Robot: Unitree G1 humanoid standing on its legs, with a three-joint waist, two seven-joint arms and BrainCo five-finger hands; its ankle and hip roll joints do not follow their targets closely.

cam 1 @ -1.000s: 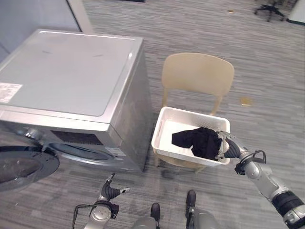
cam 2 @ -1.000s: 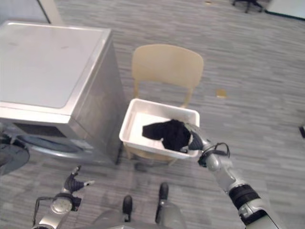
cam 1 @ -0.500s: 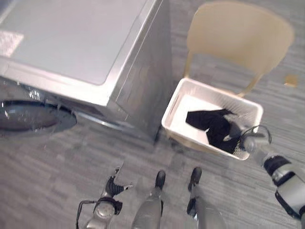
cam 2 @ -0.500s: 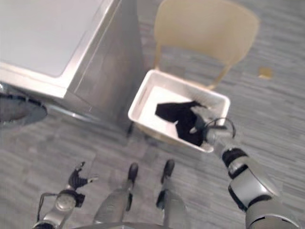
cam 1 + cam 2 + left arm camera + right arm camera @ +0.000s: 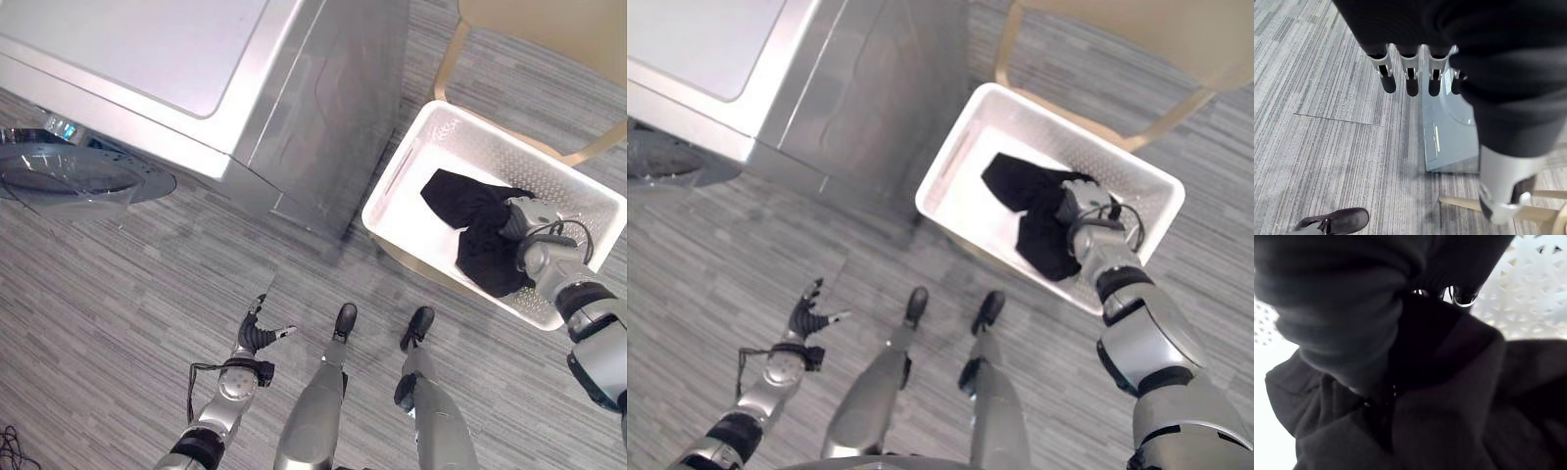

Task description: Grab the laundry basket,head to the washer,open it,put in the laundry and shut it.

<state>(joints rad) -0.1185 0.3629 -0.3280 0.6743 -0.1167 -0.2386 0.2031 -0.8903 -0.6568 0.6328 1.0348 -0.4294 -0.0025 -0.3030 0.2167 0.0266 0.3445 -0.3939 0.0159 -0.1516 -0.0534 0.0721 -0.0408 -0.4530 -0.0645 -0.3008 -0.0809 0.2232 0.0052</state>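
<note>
Black laundry (image 5: 475, 220) in white basket (image 5: 431, 137), right of frame; my right hand (image 5: 524, 217) is buried there, grip unclear. Left hand (image 5: 257, 331) hangs lower left, fingers straight.

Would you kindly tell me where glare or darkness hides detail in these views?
Left eye view: the washer has a soft sheen on top. Right wrist view: the black garment is so dark that the right hand in it cannot be read, while the white basket behind glares bright. Left wrist view: the left hand is evenly lit, fingers straight.
</note>
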